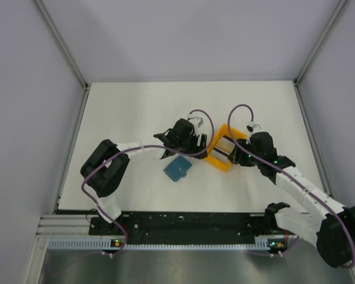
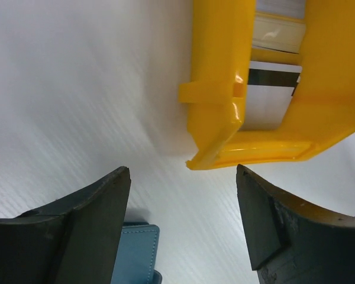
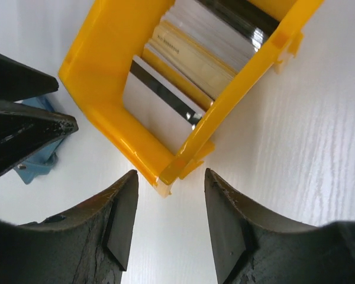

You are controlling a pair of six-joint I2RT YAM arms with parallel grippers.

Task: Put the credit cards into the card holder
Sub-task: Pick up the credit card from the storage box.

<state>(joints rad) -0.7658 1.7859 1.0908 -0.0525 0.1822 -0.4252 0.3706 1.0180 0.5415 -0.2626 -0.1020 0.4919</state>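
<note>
At table centre (image 1: 130, 112), the orange rack (image 3: 97, 59) sits between the two arms, and the credit cards (image 3: 189, 59) are not yet out of it. They lie tilted in rows inside, their broad faces showing. The nearest to the right wrist camera is silver-grey with a dark stripe; tan ones lie behind it. The right gripper (image 3: 170, 177) is the closer one. Its jaws are partly open and empty, one on each side of the rack's near corner; contact cannot be told. The cards lie straight ahead of it, just past the end wall, and their top edges run parallel to that wall, slanted against the jaws' closing line. My reading: the wrist must turn before it can pinch one card across its thickness. The left gripper (image 2: 182, 177) is spread wide and holds nothing. It faces the rack's opposite side with bare table between. The card holder (image 1: 178, 168) is teal-blue and flat. It lies just beside the rack, near the left fingers.
</note>
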